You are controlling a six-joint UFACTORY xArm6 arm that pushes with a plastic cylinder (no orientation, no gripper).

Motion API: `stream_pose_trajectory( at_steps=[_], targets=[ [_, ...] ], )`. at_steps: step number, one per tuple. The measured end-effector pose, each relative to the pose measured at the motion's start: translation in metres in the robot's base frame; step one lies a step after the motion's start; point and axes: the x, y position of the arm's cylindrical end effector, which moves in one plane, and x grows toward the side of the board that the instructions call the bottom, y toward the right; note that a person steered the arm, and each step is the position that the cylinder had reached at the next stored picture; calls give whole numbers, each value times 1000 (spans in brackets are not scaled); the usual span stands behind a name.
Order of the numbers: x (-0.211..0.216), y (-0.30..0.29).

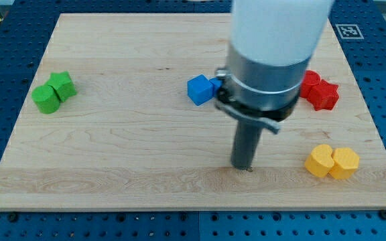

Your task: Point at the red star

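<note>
My tip [246, 168] is sitting on open bench [126, 154], red star [323, 94] at 2 o'clock, well apart; no gripper fitted.

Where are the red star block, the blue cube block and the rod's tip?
red star block [324, 95], camera view, on its top face.
blue cube block [199, 89], camera view, on its top face.
my tip [242, 167], camera view, on the rod's very end.
</note>
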Motion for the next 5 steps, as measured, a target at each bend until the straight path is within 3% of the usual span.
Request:
stream_pose_trajectory(
  at_steps=[3,5],
  targets=[
    [-47,59],
    [-45,97]
  ],
)
